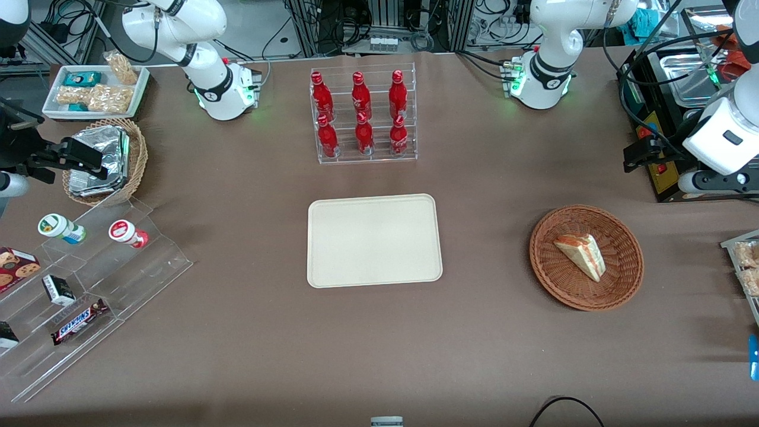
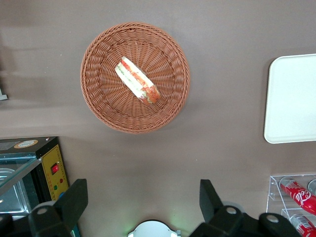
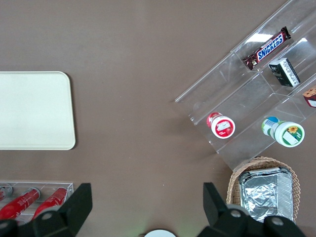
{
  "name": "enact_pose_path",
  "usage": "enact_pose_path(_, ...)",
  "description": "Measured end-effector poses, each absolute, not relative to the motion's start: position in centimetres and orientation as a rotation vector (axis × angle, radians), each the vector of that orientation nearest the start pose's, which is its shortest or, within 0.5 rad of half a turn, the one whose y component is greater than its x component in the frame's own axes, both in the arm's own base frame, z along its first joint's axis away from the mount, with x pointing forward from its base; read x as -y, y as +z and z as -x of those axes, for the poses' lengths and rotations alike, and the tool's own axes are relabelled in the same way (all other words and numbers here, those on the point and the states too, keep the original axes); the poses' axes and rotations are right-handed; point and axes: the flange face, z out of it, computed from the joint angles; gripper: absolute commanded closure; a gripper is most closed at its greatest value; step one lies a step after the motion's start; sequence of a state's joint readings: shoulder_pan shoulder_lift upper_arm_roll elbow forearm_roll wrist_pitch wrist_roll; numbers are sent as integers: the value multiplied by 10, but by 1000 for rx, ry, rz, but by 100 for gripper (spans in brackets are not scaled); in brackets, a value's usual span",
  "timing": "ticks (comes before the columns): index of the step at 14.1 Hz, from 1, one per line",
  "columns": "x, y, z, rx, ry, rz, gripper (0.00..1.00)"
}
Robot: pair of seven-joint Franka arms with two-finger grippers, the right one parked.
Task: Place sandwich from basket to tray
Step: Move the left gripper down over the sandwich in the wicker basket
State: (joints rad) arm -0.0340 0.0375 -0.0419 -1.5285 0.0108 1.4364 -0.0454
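Observation:
The sandwich [image 1: 581, 255] [image 2: 137, 81], a pale bread wedge with red-orange and green filling, lies in the shallow reddish-brown wicker basket [image 1: 622, 284] [image 2: 98, 103]. The cream tray [image 1: 373, 240] [image 2: 291, 98] sits bare at the middle of the table, well apart from the basket toward the parked arm's end. My gripper [image 1: 639, 155] [image 2: 143, 193] hangs open and holds nothing. It is high above the table, farther from the front camera than the basket, at the working arm's end. Bare tablecloth shows between its fingers [image 2: 76, 195].
A clear rack of red bottles [image 1: 362, 115] stands farther back than the tray. A black appliance [image 1: 658, 118] sits close beside my gripper. At the parked arm's end are a clear stepped display [image 1: 89, 279], a tan basket of foil packets [image 1: 109, 160] and a white snack tray [image 1: 95, 92].

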Motion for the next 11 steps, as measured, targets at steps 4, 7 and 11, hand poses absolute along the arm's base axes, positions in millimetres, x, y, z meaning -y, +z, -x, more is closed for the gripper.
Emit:
enact_pose_path(4, 42, 612, -550, -52, 204, 3117, 0)
enact_pose_path(7, 41, 588, -550, -51, 281, 3105, 0)
enact_pose_path(11, 35, 513, -559, -38, 418, 3078, 0)
